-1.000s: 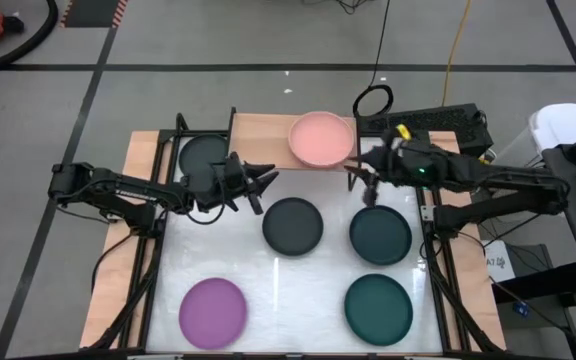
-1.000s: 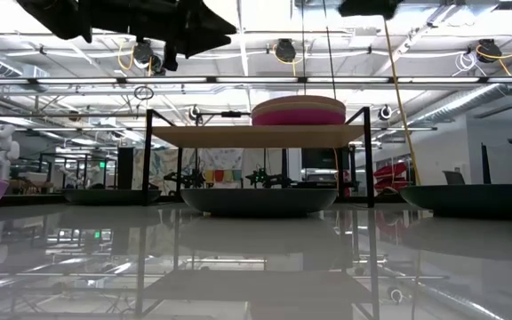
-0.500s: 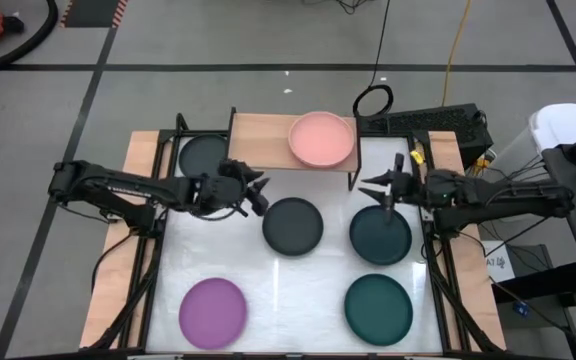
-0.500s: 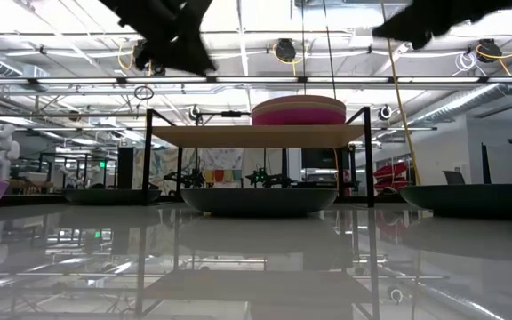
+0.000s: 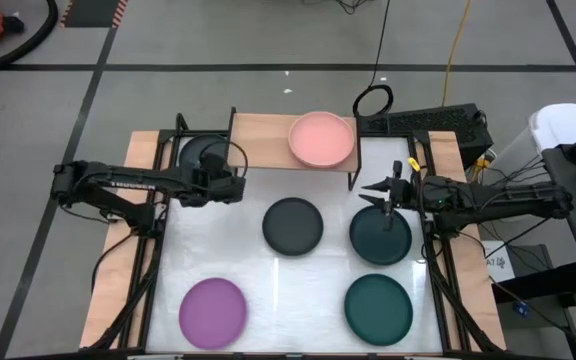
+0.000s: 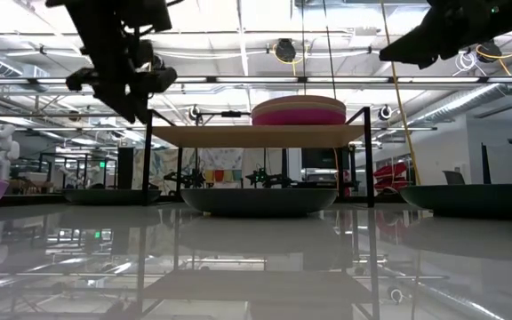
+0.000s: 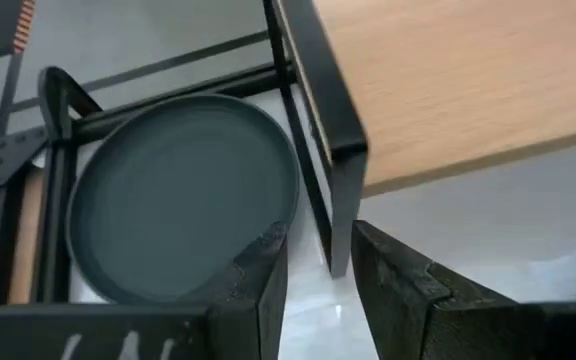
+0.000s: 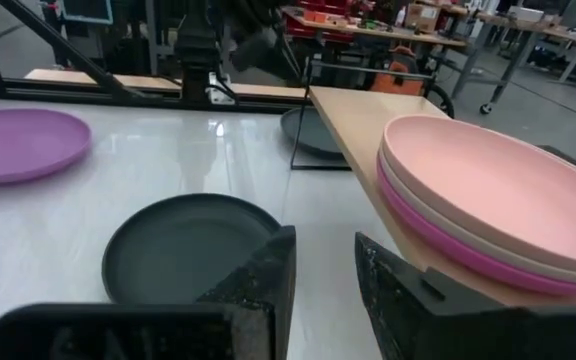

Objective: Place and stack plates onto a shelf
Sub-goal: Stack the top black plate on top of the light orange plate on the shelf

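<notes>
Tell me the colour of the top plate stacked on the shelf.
Pale pink. The top plate on the shelf shows best in the high view.

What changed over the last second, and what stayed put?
The left gripper drew back from mid-table toward the charcoal plate by the shelf's left end. The right gripper pulled away from the shelf and now hovers over the upper teal plate. Nothing was grasped or released. All plates, including the pink stack on the shelf, stayed put.
</notes>
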Motion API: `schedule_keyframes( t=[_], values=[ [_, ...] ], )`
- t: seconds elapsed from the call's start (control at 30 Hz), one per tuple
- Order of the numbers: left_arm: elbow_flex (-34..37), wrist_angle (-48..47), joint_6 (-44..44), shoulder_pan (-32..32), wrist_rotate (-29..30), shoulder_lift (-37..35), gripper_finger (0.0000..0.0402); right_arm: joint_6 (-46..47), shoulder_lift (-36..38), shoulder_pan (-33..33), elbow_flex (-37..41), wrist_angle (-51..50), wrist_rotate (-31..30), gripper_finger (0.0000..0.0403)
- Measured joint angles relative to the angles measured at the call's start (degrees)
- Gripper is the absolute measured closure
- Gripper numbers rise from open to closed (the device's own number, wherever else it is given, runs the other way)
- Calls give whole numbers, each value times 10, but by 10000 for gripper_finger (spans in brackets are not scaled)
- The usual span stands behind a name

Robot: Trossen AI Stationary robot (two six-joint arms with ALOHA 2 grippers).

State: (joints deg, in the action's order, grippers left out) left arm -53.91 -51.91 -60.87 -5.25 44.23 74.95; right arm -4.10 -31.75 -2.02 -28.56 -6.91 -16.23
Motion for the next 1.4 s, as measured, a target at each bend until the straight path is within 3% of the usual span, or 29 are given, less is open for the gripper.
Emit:
schedule_keyframes(
  t=[0.33,0.6,1.13,1.4],
  values=[
    [138,93,-24,-51,-60,9,282,2,0,0,0,-2,13,312],
    [190,121,-28,-79,-68,9,282,2,0,0,0,2,15,312],
    [191,132,219,-115,-95,11,282,4,0,0,0,21,15,312],
    [191,135,308,-161,-122,73,282,14,0,0,0,23,15,312]
  ],
)
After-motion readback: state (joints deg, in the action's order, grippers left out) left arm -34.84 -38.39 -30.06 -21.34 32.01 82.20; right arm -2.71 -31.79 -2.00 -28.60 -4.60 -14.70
